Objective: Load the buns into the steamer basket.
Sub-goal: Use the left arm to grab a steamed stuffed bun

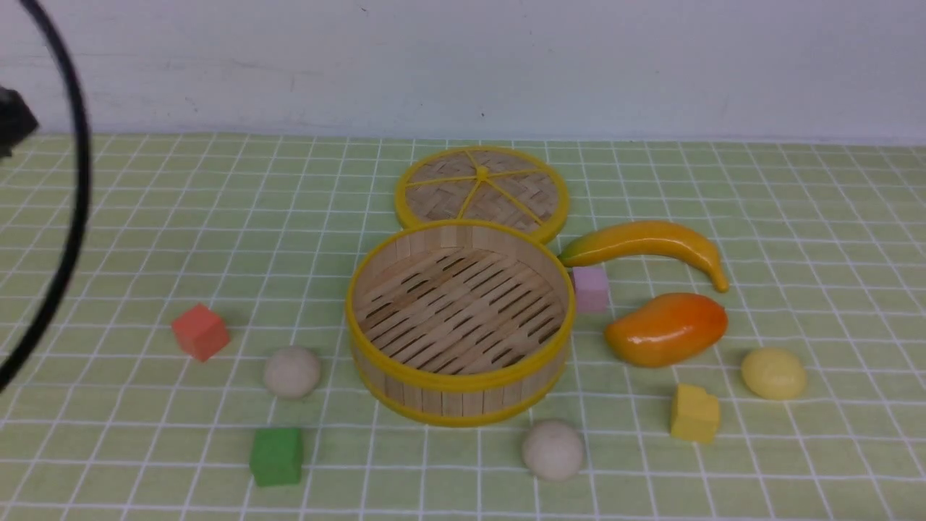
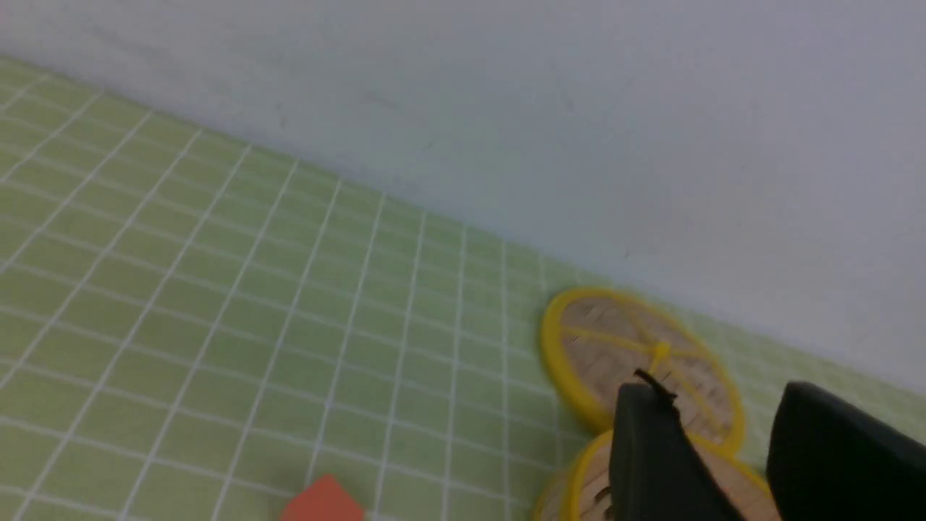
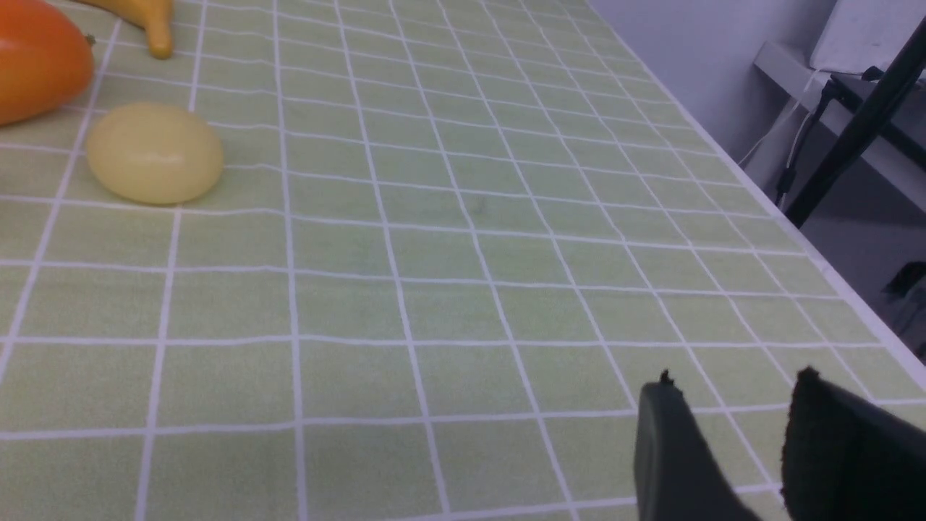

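Bamboo steamer basket on a green grid tabletop, buns sitting around it

So the surface is a flat green tabletop with a grid of pale, slightly wobbly lines, and a plain whitish wall with faint scuffs runs along the far side. Starting on the left, a blurry dark cable curves across the front view. The left gripper has its dark fingers spread apart, nothing between them.

Next comes a matte red cube, then a round off-white bun with a dull finish, and nearer the robot a green block.

In the middle is the steamer basket: slatted floor, upright wooden strips for a wall, smooth yellow rims. Just behind it is the woven lid, a flat disc with yellow spokes. The second off-white bun sits on the near side, a bit right of the basket. All three buns are outside it, on the tabletop.

Moving right: a little pinkish-purple cube, a curved glossy banana, a shiny orange mango, a yellow block, then the smooth pale yellow bun.

The right gripper is released too, fingers apart and empty. Past the table's right edge there's a greyish floor and a black pole.
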`<state>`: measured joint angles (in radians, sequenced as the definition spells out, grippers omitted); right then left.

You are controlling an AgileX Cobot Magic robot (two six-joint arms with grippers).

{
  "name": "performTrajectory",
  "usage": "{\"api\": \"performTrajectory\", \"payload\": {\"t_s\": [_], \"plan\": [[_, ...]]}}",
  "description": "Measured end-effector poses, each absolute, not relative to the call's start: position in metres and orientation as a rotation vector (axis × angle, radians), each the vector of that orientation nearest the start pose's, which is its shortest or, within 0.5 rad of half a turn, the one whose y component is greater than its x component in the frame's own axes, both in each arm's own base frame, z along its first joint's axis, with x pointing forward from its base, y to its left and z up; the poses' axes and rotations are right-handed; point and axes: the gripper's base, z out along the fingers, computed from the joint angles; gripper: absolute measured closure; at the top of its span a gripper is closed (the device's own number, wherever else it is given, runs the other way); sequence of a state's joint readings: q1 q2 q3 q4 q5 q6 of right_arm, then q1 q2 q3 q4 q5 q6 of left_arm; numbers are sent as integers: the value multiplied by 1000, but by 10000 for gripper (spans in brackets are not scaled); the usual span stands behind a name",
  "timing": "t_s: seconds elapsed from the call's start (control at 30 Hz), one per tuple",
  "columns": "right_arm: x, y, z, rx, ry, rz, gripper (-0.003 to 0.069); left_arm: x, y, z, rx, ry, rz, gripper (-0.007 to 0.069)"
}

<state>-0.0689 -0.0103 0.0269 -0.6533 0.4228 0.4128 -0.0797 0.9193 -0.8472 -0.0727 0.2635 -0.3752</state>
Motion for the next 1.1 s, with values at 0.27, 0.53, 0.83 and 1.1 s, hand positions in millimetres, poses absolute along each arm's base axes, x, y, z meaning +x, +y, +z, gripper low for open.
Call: {"api": "performTrajectory", "payload": {"t_s": [0.27, 0.53, 0.83, 1.1], "plan": [[49, -26, 175, 59, 1854, -417, 418, 245, -43, 322, -384, 2063, -459, 386], [49, -26, 175, 59, 1854, -417, 418, 278, -56, 264, -465, 2434, -445, 386], [49, -26, 175, 59, 1854, -417, 418, 334, -80, 264, -133, 2649, -345, 386], [49, -26, 175, 59, 1854, -417, 418, 362, -104, 243, -110, 2767, -184, 386]]}}
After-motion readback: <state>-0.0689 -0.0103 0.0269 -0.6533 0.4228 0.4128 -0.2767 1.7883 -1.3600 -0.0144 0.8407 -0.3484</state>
